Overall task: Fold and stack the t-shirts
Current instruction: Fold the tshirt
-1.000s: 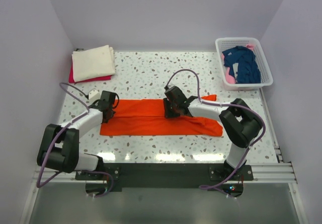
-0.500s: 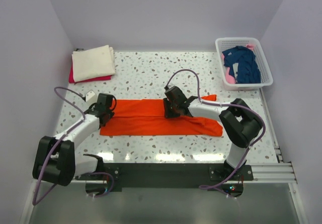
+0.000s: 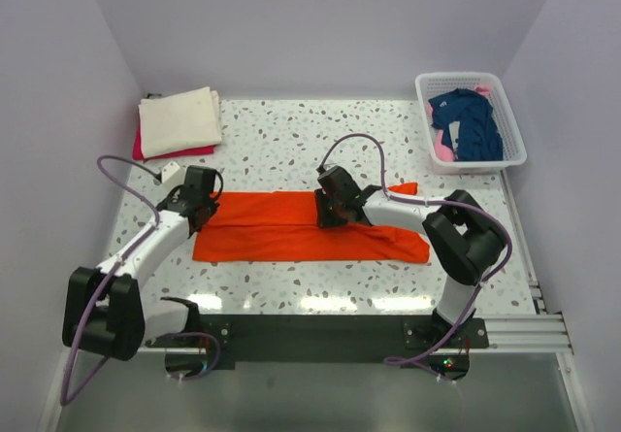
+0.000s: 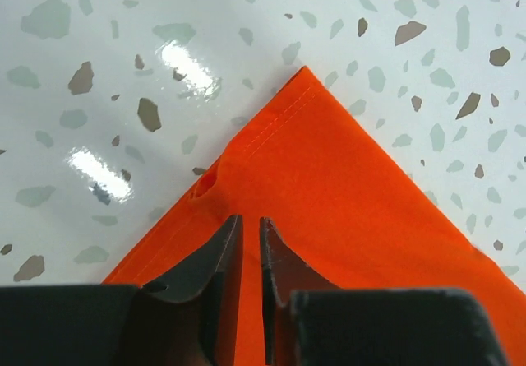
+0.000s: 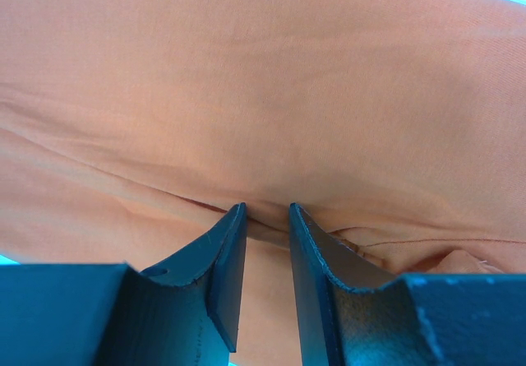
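The bright orange t-shirt (image 3: 281, 238) lies folded into a long strip across the middle of the table. My left gripper (image 3: 204, 199) hovers over its left end; in the left wrist view its jaws (image 4: 251, 222) stand a narrow gap apart above flat orange cloth (image 4: 345, 185), with a hemmed corner just ahead. My right gripper (image 3: 326, 215) rests on the strip's middle, and its tips (image 5: 267, 210) stand a little apart on the orange cloth (image 5: 263, 78). A folded cream t-shirt (image 3: 179, 119) lies on a red one (image 3: 194, 150) at the far left.
A white lattice basket (image 3: 456, 76) at the far right holds a crumpled navy t-shirt (image 3: 468, 121) and some pink cloth (image 3: 441, 143). Grey walls close in the speckled table (image 3: 291, 131) on three sides.
My left arm has drawn back and shifted slightly left and away along the strip's left end, and its jaws have parted from the cloth. The right arm and the orange strip have not moved.
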